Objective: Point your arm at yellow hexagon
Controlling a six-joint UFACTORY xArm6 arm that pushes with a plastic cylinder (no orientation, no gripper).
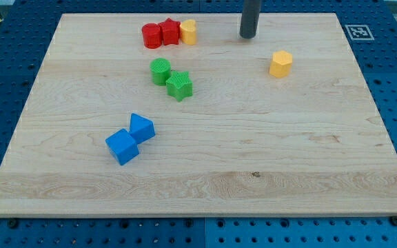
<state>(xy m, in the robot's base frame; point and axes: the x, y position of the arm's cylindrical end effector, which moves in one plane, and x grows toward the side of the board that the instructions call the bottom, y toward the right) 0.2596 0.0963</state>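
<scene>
Nothing to open or close here: no gripper on this arm, only a straight dark rod ending in my tip (pixel 247 36), standing near the view's top edge of the pale wooden counter (pixel 253 172). Up and to the view's left of the small yellow hexagonal block (pixel 280 63), near it but clearly apart, with bare wood between. Main risk, judged from this layout: overshooting on the short diagonal run toward the view's lower right and striking the hexagon, shoving it toward the counter's right edge instead of merely indicating it. Second risk: confusing the target with the other yellow block (pixel 189 32), shape hard to make out, pressed against the red blocks (pixel 160 34) at the view's upper left; a drift that way would disturb that tight cluster. Green blocks (pixel 170 78) and blue blocks (pixel 131 138) well apart from the likely path, so little danger there. As for orientation, hexagon resting flat, top face upward, compact, no evident long axis and no clear pointing direction.
</scene>
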